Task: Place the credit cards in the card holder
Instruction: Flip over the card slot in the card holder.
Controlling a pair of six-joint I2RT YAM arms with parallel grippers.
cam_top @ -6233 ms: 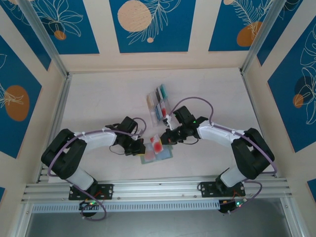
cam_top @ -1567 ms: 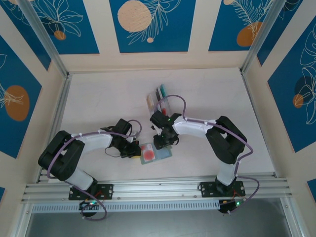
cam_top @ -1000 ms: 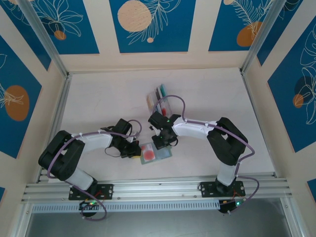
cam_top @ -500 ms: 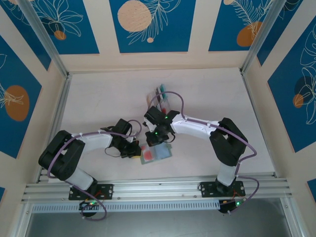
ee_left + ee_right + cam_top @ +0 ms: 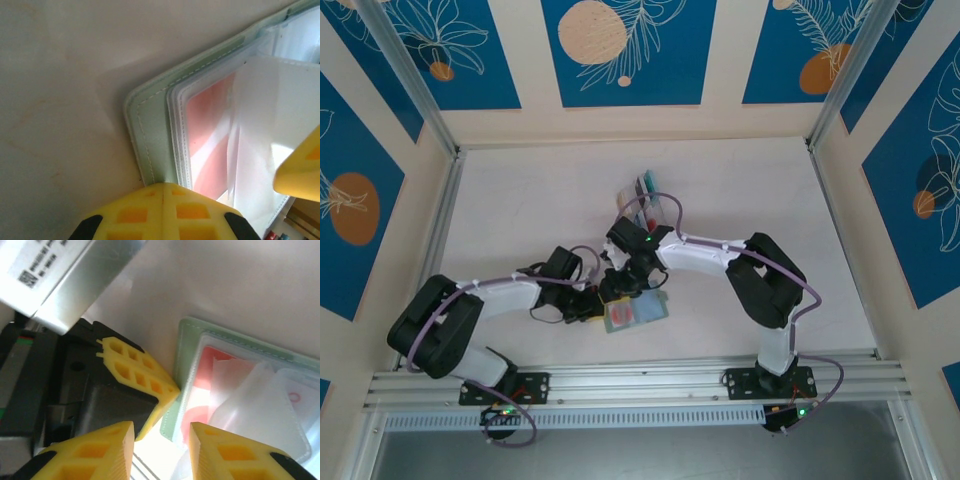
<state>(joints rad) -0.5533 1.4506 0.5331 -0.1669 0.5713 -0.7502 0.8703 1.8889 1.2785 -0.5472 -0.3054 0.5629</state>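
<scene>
The card holder (image 5: 640,313) lay open on the counter (image 5: 540,200), near the front edge between the two arms. It was a flat sage-green wallet with clear plastic pockets facing up. From above, a red card (image 5: 623,313) showed through the left-hand pocket.

The left end effector (image 5: 592,303) sat at the wallet's left edge. The right end effector (image 5: 618,286) hung just above the holder's upper-left corner. Behind them stood a clear rack (image 5: 638,192) holding more coloured credit cards (image 5: 647,184), apart from the holder.

The left wrist view gave detail the top view lacked: white stitching along the green cover's rounded corner, stacked sleeve edges, and one loose sleeve standing up from the stack. It also showed the left fingers pressed together with no gap, their tips at the cover's edge. Whether they pinched the cover I could not tell. A yellow fingertip (image 5: 300,172) of the right arm intruded at the right.

The right wrist view showed the right fingers slightly parted with nothing between them, over the left arm's closed yellow tip and the cover's rim.
</scene>
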